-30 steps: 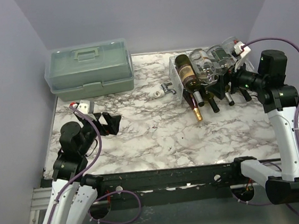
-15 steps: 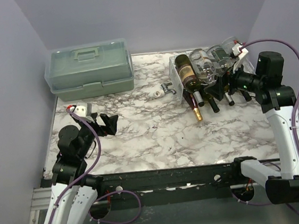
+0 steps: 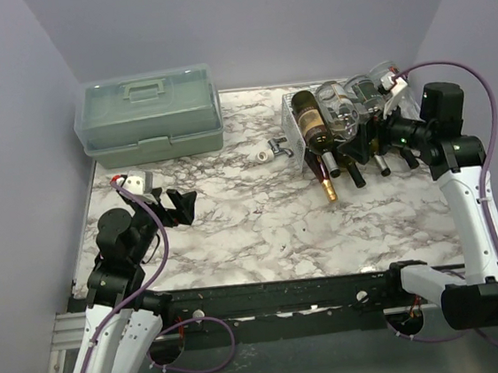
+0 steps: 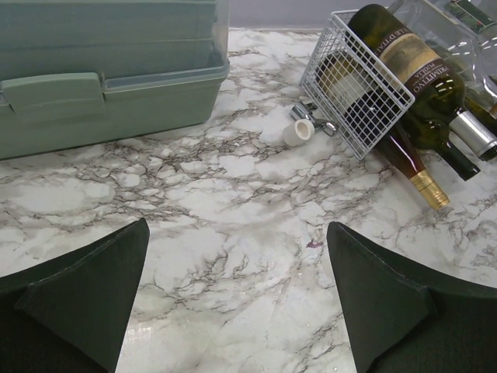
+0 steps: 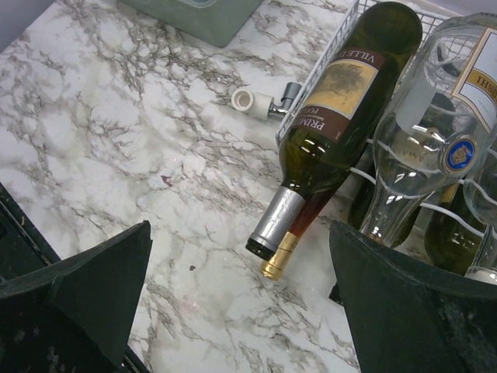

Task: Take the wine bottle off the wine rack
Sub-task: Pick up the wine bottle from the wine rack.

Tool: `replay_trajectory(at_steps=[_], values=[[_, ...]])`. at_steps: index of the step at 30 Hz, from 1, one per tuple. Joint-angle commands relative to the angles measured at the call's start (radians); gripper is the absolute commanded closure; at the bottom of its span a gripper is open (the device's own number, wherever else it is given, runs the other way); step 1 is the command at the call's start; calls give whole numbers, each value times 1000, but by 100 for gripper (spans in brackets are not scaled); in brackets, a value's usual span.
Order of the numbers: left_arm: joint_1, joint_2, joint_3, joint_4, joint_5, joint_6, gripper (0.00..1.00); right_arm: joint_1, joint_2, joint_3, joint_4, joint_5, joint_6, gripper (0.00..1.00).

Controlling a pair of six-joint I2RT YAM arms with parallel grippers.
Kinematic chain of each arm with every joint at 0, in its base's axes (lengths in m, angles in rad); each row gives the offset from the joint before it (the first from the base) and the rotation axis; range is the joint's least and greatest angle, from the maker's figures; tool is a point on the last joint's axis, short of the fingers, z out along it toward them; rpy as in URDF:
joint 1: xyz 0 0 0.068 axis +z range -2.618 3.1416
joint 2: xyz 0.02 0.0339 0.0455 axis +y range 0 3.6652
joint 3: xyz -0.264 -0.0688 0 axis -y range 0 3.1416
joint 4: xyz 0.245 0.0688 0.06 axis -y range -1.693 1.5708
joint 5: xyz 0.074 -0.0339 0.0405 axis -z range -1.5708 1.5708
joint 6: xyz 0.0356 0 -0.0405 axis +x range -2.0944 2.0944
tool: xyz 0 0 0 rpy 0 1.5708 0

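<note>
The white wire wine rack (image 3: 292, 121) stands at the back right, loaded with several bottles. A dark green wine bottle (image 3: 312, 125) with a cream label lies in its left cradle, neck toward the front. In the right wrist view this wine bottle (image 5: 345, 89) has a silver foil neck, and a gold-capped neck (image 5: 277, 263) shows beneath it. My right gripper (image 5: 240, 228) is open just in front of the necks, holding nothing, and in the top view the right gripper (image 3: 371, 143) hovers at the rack's front right. My left gripper (image 4: 237, 224) is open over bare marble, far from the rack (image 4: 365, 109).
A pale green toolbox (image 3: 150, 115) sits at the back left. A small white and metal tap (image 3: 273, 151) lies on the marble just left of the rack. Clear glass bottles (image 5: 423, 128) fill the cradles to the right of the wine bottle. Purple walls close in both sides.
The right arm has lowered and drawn slightly back toward the rack's right side. The left gripper shifted a little left early on. Both grippers stay open.
</note>
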Motion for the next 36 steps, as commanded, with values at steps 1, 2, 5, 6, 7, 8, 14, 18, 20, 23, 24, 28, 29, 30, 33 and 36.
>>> replay_trajectory(at_steps=[1, 2, 5, 6, 7, 8, 14, 18, 20, 23, 24, 28, 29, 30, 33, 36], values=[[-2, -5, -15, 10, -40, 19, 1, -3, 23, -8, 39, 30, 21, 0], [-2, -4, -15, 11, -44, 20, 1, -3, 30, -10, 44, 38, 32, 0], [-2, 2, -15, 9, -48, 22, 1, 18, 45, -38, 68, 82, 63, 0], [-2, 3, -15, 10, -48, 22, 1, 26, 50, -55, 78, 107, 75, 0], [-2, 4, -15, 10, -48, 23, 1, 43, 56, -66, 87, 125, 83, 0], [-2, 7, -15, 10, -47, 22, 1, 57, 63, -78, 95, 140, 91, 0], [-2, 12, -16, 10, -51, 26, 1, 125, 110, -127, 147, 260, 122, 1], [-2, 14, -17, 10, -50, 27, 1, 193, 151, -148, 185, 361, 142, 4], [-2, 13, -17, 10, -52, 29, 1, 212, 168, -160, 221, 416, 167, 6], [-2, 14, -16, 9, -57, 30, 1, 239, 193, -169, 273, 507, 206, 8], [-2, 14, -17, 9, -59, 31, 1, 252, 202, -169, 286, 544, 214, 8], [-2, 14, -17, 10, -59, 32, 1, 272, 238, -169, 314, 581, 256, 9], [-2, 16, -16, 9, -58, 32, 1, 277, 247, -171, 321, 581, 259, 10], [-2, 17, -15, 10, -58, 33, 1, 280, 256, -172, 327, 582, 263, 12], [-2, 20, -15, 10, -56, 35, 1, 290, 277, -170, 334, 589, 270, 16], [-2, 20, -14, 10, -57, 36, 1, 296, 292, -178, 338, 603, 272, 21]])
